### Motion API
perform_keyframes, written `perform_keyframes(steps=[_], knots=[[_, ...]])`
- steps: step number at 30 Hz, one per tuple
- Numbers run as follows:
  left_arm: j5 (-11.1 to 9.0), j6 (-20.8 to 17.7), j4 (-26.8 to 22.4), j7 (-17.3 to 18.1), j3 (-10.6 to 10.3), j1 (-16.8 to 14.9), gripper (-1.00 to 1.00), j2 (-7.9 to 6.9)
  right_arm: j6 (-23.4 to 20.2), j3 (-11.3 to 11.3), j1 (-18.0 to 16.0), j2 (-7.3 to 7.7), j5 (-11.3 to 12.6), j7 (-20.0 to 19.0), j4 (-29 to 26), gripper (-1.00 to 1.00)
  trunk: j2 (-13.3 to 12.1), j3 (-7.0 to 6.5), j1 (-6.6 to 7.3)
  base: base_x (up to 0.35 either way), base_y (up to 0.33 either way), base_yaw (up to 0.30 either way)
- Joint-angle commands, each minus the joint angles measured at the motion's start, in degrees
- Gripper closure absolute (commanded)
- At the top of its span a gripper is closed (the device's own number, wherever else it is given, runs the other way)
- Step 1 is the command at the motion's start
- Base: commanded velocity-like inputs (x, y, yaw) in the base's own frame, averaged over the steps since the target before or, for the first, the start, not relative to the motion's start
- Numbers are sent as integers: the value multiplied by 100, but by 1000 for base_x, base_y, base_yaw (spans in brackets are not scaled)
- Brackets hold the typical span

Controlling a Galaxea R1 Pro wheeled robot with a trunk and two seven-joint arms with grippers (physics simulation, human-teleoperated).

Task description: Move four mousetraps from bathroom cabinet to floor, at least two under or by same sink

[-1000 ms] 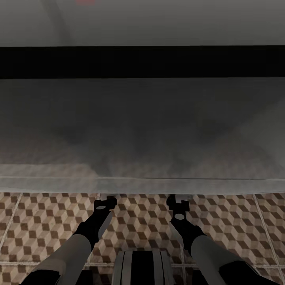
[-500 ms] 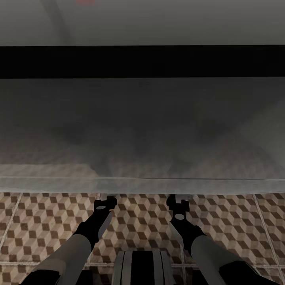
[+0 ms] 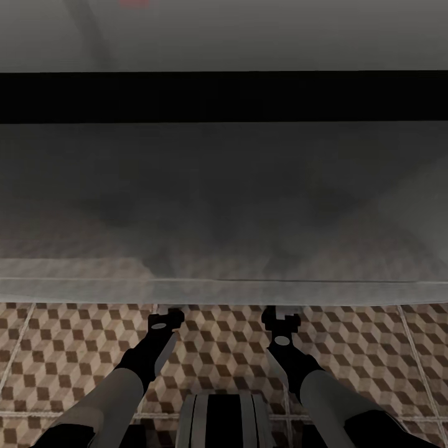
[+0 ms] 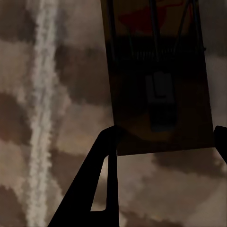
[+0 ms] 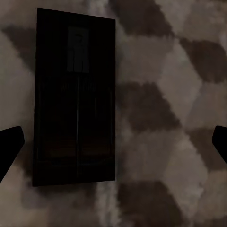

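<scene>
In the head view both arms reach forward and their grippers pass out of sight under the front edge of the white sink (image 3: 224, 289). In the left wrist view my left gripper (image 4: 164, 135) has its fingers against both long sides of a brown wooden mousetrap (image 4: 158, 85), close above the cube-patterned bathroom floor (image 4: 71, 118). In the right wrist view my right gripper (image 5: 118, 135) is open wide, with a second mousetrap (image 5: 75, 97) lying flat on the floor (image 5: 165, 118) between the fingers and touching neither. The cabinet is out of view.
The sink's wide top spans the head view, with a dark band (image 3: 224, 96) and a pale wall behind it. Patterned floor tiles (image 3: 62, 348) show in front of the vanity around my forearms. My trunk (image 3: 224, 420) sits at the bottom centre.
</scene>
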State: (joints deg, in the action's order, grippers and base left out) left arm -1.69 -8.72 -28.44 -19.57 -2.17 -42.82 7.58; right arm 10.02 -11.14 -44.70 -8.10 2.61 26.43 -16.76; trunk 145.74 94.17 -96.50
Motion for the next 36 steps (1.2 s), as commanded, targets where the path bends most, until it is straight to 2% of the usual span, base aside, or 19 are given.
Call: perform_keyframes(steps=[1,18,36], knots=[[-109,-33,49,-58,-38,2,100,-2,17,-38,-3,2,29,31,6,-100,1,3,-1,0,0,0],[-115,-26,80,-49,-52,3,100,-9,17,-38,-3,7,29,29,6,-100,1,3,-1,0,0,0],[-136,29,419,-47,-3,3,100,-60,17,-38,-3,2,29,29,2,-100,1,3,-1,0,0,0]])
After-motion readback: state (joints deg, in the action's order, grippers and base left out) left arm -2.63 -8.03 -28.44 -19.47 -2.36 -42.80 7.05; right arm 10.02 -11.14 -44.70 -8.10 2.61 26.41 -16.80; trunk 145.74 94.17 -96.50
